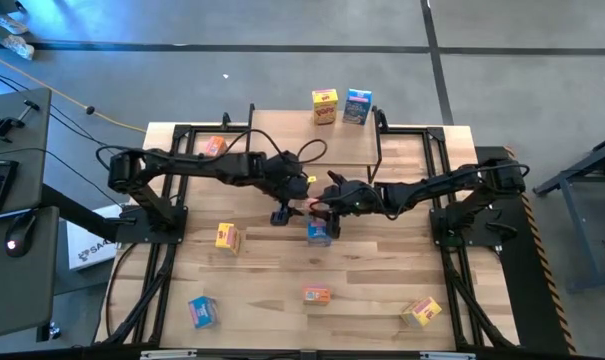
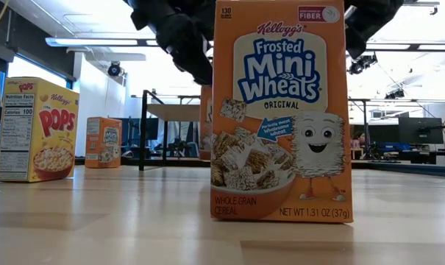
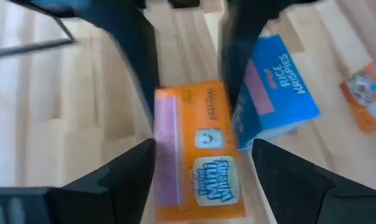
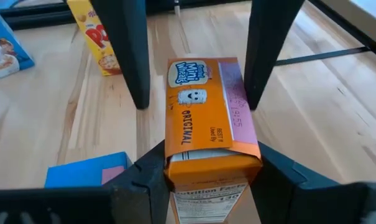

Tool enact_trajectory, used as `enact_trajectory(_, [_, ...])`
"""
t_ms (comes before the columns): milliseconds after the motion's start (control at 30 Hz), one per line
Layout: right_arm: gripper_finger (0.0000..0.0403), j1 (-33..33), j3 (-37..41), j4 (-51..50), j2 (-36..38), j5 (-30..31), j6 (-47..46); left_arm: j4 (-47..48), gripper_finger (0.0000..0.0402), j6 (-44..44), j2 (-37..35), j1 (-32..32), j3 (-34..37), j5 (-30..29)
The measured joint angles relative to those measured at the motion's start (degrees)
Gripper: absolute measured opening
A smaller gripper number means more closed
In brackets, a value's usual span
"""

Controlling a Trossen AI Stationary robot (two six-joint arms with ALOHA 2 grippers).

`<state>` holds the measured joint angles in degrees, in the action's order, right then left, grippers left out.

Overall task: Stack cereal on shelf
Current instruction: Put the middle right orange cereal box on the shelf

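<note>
The shelf point(image 1: 312, 150) lies beyond both hands at the table's point(image 1: 262, 300) far edge, carrying a yellow box point(image 1: 325, 105) and a blue box point(image 1: 358, 105). You see from above only that the hands meet mid-table. Your right hand point(image 4: 200, 165) clamps an orange Mini Wheats box point(image 4: 206, 115); a blue Rice Krispies box point(image 3: 278, 84) stands just beside it. Your left hand point(image 3: 197, 168) is spread wide, straddling that same orange box.

Orange Mini-Wheats box point(image 4: 206, 118) is held up near a blue box point(image 3: 278, 87), mid-table.
</note>
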<state>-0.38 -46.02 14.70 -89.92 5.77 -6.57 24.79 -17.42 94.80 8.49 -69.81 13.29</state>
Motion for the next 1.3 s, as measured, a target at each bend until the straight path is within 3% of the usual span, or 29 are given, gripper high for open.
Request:
enact_trajectory(467, [0.0156,0.00,0.00,0.60,0.01,0.19,0.60,1.17,0.0256,0.06,0.59,0.07,-1.28,-0.48])
enact_trajectory(867, [0.0159,0.11,0.00,1.89,0.01,0.23,0.57,1.11,0.0202,-1.15,0.92,0.31,-1.28,-0.67])
enact_trajectory(1167, [0.0221,0.56,0.00,2.34,1.65,0.72,0.62,2.74,0.0182,-2.30,0.67,0.97,-1.32,-0.67])
enact_trajectory(1300, [0.0242,1.96,0.00,0.75,5.09,4.10,2.30,4.66,0.0182,-4.04,-0.79,1.04,-1.32,-0.67])
